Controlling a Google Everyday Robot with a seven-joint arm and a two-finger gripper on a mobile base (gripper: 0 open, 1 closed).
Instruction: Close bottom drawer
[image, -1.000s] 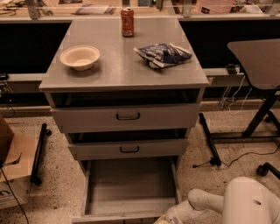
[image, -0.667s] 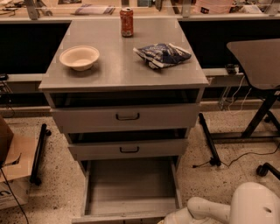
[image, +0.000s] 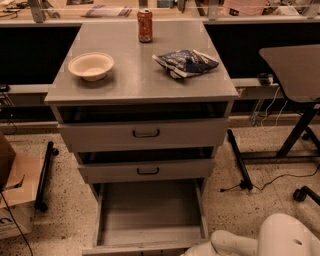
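Note:
The bottom drawer (image: 150, 210) of the grey cabinet is pulled far out, and its long shallow tray looks empty. Its front runs along the lower edge of the view and its handle does not show. The mid-sized drawer (image: 147, 171) and the widest drawer (image: 145, 134) above it each stand slightly out. My white arm (image: 240, 242) comes in at the bottom right and reaches toward the right end of the bottom drawer's front. My gripper lies below the view's lower edge, out of sight.
On the cabinet top stand a beige bowl (image: 91, 65), a red can (image: 144, 25) and a blue snack bag (image: 186, 62). A cardboard box (image: 12, 200) and a black stand (image: 44, 175) are at the left. A table (image: 295, 65) with dark legs and cables is at the right.
My arm has sunk lower and its tip has dropped out of the bottom of the view. The bottom drawer stays as far out as before.

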